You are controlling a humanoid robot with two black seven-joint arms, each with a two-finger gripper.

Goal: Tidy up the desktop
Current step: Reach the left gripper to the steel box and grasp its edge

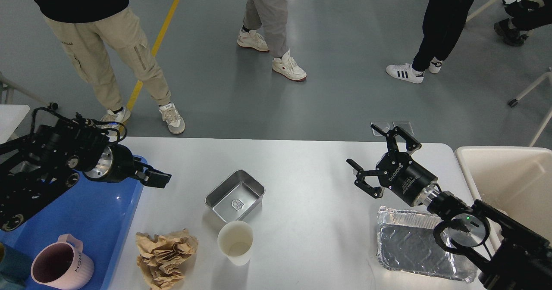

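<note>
Desktop (310, 173): spread across the lower frame, still cluttered.
Foil tray (414, 247): at 4 o'clock, easily crushed if pinched hard.
Right gripper (381, 163): jaws wide apart, empty, above the foil tray.
Left gripper (157, 178): at 9 o'clock; jaw state cannot be told.
Steel tin (235, 195): central, likely to slide if nudged.
Paper cup (235, 242): at 6 o'clock, easily tipped by a passing arm.

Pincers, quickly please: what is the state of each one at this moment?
Left pincer: cannot be told, fingers seen as one dark block; nothing visibly held.
Right pincer: open, holding nothing, above the desktop.
</note>
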